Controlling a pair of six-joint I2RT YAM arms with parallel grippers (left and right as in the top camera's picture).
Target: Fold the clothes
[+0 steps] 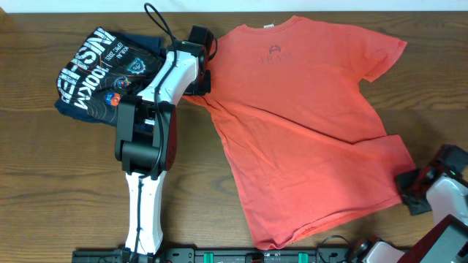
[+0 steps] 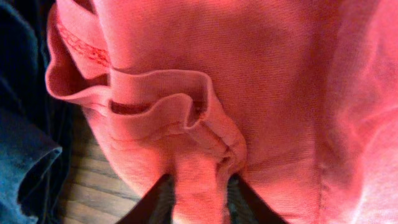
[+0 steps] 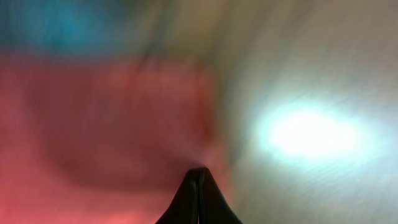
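Note:
The orange-red T-shirt (image 1: 307, 124) lies spread on the table, neck label at the far edge, and its left side runs in a straight diagonal edge. My left gripper (image 1: 205, 79) sits at the shirt's upper left by the shoulder. In the left wrist view its fingers (image 2: 160, 198) stand apart, open, with a bunched fold of the shirt (image 2: 261, 81) between them. My right gripper (image 1: 404, 183) is at the shirt's lower right hem corner. The blurred right wrist view shows the right gripper (image 3: 199, 172) shut, finger against finger, over red cloth (image 3: 106, 118).
A folded dark navy shirt (image 1: 102, 69) with white lettering lies at the far left, just beside the left arm and touching the red shirt's edge (image 2: 18, 137). Bare wooden table (image 1: 44, 183) shows at the front left and along the right side.

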